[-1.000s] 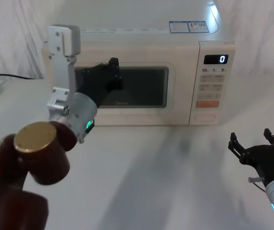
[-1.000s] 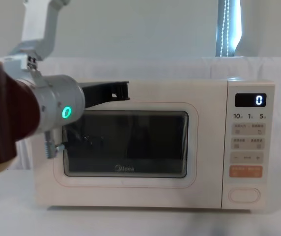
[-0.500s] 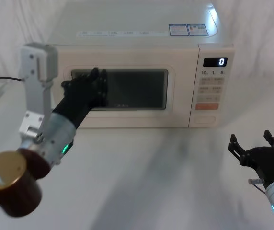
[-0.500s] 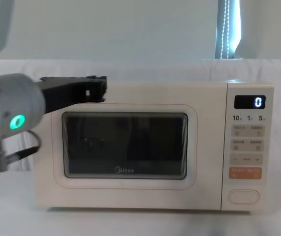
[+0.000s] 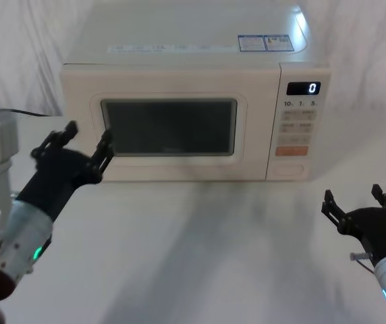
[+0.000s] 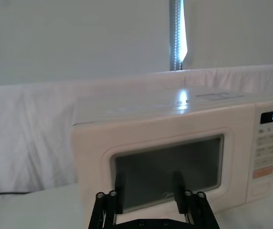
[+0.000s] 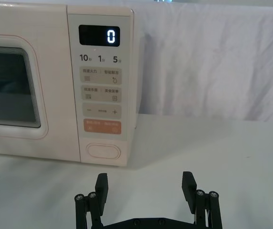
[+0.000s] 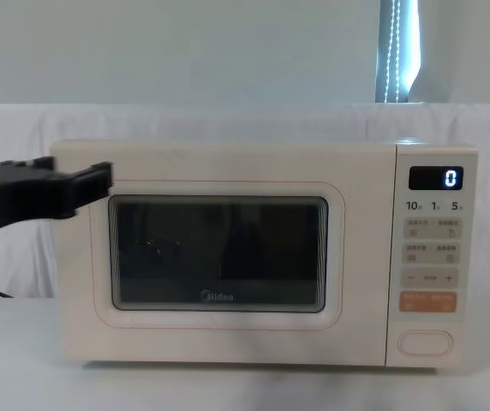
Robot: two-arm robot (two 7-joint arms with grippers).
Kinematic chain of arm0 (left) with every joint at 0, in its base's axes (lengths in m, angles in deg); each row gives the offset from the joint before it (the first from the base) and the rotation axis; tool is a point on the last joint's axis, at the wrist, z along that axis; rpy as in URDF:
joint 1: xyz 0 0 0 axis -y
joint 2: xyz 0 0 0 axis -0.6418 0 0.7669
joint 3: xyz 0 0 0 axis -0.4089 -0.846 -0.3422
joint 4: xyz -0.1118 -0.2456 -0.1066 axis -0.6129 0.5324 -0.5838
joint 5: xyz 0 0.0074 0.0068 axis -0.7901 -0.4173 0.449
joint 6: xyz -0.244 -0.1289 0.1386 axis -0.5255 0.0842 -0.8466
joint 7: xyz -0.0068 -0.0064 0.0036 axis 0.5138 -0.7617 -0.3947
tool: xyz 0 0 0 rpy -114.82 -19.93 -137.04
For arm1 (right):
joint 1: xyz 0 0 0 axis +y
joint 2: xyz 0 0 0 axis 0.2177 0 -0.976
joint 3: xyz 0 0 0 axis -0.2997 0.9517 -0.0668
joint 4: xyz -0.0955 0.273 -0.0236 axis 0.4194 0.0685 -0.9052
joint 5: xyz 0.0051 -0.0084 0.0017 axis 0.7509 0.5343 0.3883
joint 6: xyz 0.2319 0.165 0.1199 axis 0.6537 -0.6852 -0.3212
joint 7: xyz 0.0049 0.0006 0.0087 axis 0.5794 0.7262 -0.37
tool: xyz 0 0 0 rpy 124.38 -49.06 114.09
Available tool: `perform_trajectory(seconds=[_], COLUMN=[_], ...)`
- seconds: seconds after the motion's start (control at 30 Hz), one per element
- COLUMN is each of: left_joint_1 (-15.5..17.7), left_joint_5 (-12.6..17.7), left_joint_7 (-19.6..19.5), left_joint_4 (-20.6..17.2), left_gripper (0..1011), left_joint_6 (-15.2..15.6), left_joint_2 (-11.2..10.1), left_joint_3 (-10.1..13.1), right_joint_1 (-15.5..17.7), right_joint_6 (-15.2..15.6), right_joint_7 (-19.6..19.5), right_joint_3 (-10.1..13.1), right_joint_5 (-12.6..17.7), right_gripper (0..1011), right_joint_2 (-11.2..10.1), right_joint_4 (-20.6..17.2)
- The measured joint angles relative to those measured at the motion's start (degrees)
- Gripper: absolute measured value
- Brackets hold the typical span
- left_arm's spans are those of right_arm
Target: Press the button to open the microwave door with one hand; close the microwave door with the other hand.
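Left pincer (image 5: 85, 143) released, off the door's left edge, touching nothing. Microwave door (image 5: 169, 127) flush shut on the desk (image 5: 200, 250); button (image 5: 288, 169) lower right panel. Right pincer (image 5: 358, 206) released, low right. Door reads closed: back left arm straight out, don't snag.

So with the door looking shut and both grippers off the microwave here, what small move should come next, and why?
Probably lower the left gripper to rest. The microwave door sits flush and closed, and this open gripper hangs clear of its left edge. The right gripper is open, low on the table short of the button, so closing looks finished.
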Motion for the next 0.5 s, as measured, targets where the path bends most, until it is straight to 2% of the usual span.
perform_trajectory(seconds=[0.03,0.07,0.1,0.2,0.4,0.5], left_joint_1=[0.00,-1.32,-1.82,-3.08,-6.79,-7.86], left_joint_5=[0.00,-0.29,-0.40,-0.68,-1.77,-2.10], left_joint_7=[0.00,0.01,0.03,0.04,0.30,0.57], left_joint_4=[0.00,-0.47,-0.62,-0.96,-1.65,-1.65], left_gripper=[603,684,718,773,968,1001], left_joint_6=[0.00,-0.60,-0.82,-1.36,-2.91,-3.45], left_joint_2=[0.00,-0.41,-0.55,-0.90,-1.42,-1.41], left_joint_3=[0.00,-0.83,-1.15,-1.95,-4.54,-5.40], right_joint_1=[0.00,0.00,0.00,0.00,0.00,0.00], right_joint_6=[0.00,0.00,0.00,0.00,0.00,0.00], right_joint_7=[0.00,0.00,0.00,0.00,0.00,0.00], right_joint_3=[0.00,0.00,0.00,0.00,0.00,0.00], right_joint_5=[0.00,0.00,0.00,0.00,0.00,0.00], right_gripper=[1002,1002,1002,1002,1002,1002], right_joint_2=[0.00,0.00,0.00,0.00,0.00,0.00], right_joint_4=[0.00,0.00,0.00,0.00,0.00,0.00])
